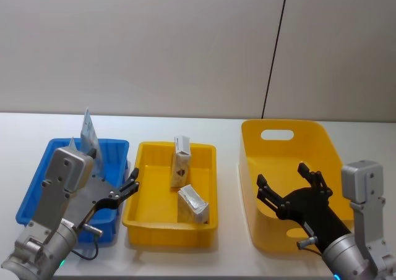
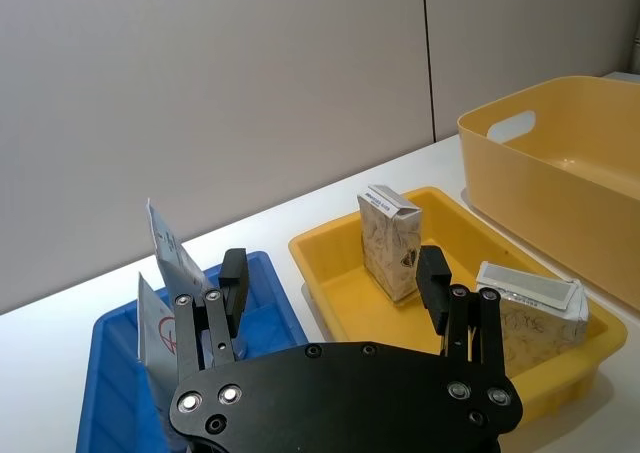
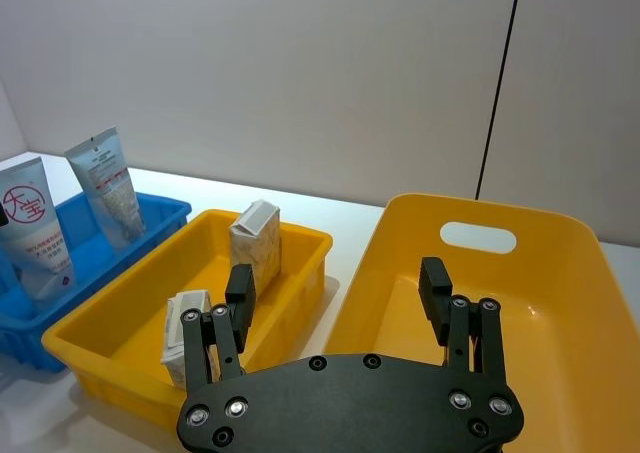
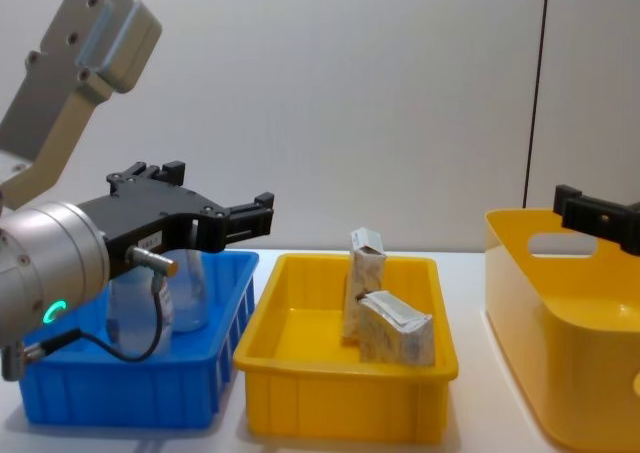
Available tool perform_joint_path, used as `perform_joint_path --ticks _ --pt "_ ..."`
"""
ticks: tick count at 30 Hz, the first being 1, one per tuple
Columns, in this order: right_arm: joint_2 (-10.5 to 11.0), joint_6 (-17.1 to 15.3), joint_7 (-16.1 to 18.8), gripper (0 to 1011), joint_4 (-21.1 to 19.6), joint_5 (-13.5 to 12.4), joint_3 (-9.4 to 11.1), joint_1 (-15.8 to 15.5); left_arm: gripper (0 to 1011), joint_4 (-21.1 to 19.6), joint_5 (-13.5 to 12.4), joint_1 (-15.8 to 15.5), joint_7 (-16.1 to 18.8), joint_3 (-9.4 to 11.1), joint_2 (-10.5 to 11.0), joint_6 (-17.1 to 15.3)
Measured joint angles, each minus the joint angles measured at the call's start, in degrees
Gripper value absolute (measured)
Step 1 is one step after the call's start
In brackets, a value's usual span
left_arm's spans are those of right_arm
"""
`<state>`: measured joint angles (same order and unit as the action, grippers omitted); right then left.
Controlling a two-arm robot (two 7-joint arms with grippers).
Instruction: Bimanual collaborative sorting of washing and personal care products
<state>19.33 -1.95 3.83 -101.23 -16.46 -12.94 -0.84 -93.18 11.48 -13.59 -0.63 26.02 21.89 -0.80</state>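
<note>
At the right, the largest thing: a deep yellow tub (image 1: 328,153) with a handle hole, nothing visible inside. In the middle, a shallow yellow tray (image 1: 153,196); at the left, a blue bin (image 1: 34,193), a little smaller. Above the right side of the blue bin, next to the tray, the left gripper (image 2: 332,268), fingers spread wide and gripping nothing. Over the hollow of the tub, the right gripper (image 3: 337,275), likewise spread and empty. Standing upright toward the far side of the blue bin, two squeeze tubes (image 3: 104,185), close to the left fingers. In the tray, an upright packet (image 1: 181,161) near the far wall and a lying packet (image 1: 193,204) toward the near right corner, just beside each other. Probably near the end of the sorting, with each kind already in its own bin. Possible trouble from here: tipping a tube by sweeping the wide left fingers sideways so near to it; toppling the upright packet, tall and light, with the same kind of brush; crushing the paper of a packet by closing too hard; knocking the rim of the tub by lowering the right gripper carelessly.
</note>
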Motion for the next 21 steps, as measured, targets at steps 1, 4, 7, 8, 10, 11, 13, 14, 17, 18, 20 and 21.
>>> perform_joint_path --ticks 1,4,7,8,10,11,13,14,17,18,20,21 --pt "0.0 0.0 0.0 1002 0.0 0.0 0.0 0.0 1001 0.0 0.0 0.0 0.0 0.0 0.0 0.0" --pt "0.0 0.0 0.0 1002 0.0 0.0 0.0 0.0 1001 0.0 0.0 0.0 0.0 0.0 0.0 0.0" --pt "0.0 0.0 0.0 1002 0.0 0.0 0.0 0.0 1001 0.0 0.0 0.0 0.0 0.0 0.0 0.0" --pt "0.0 0.0 0.0 1002 0.0 0.0 0.0 0.0 1001 0.0 0.0 0.0 0.0 0.0 0.0 0.0" --pt "0.0 0.0 0.0 1002 0.0 0.0 0.0 0.0 1001 0.0 0.0 0.0 0.0 0.0 0.0 0.0" --pt "0.0 0.0 0.0 1002 0.0 0.0 0.0 0.0 1001 0.0 0.0 0.0 0.0 0.0 0.0 0.0" --pt "0.0 0.0 0.0 1002 0.0 0.0 0.0 0.0 1001 0.0 0.0 0.0 0.0 0.0 0.0 0.0" --pt "0.0 0.0 0.0 1002 0.0 0.0 0.0 0.0 1001 0.0 0.0 0.0 0.0 0.0 0.0 0.0" --pt "0.0 0.0 0.0 1002 0.0 0.0 0.0 0.0 1001 0.0 0.0 0.0 0.0 0.0 0.0 0.0" --pt "0.0 0.0 0.0 1002 0.0 0.0 0.0 0.0 1001 0.0 0.0 0.0 0.0 0.0 0.0 0.0" --pt "0.0 0.0 0.0 1002 0.0 0.0 0.0 0.0 1001 0.0 0.0 0.0 0.0 0.0 0.0 0.0" --pt "0.0 0.0 0.0 1002 0.0 0.0 0.0 0.0 1001 0.0 0.0 0.0 0.0 0.0 0.0 0.0"
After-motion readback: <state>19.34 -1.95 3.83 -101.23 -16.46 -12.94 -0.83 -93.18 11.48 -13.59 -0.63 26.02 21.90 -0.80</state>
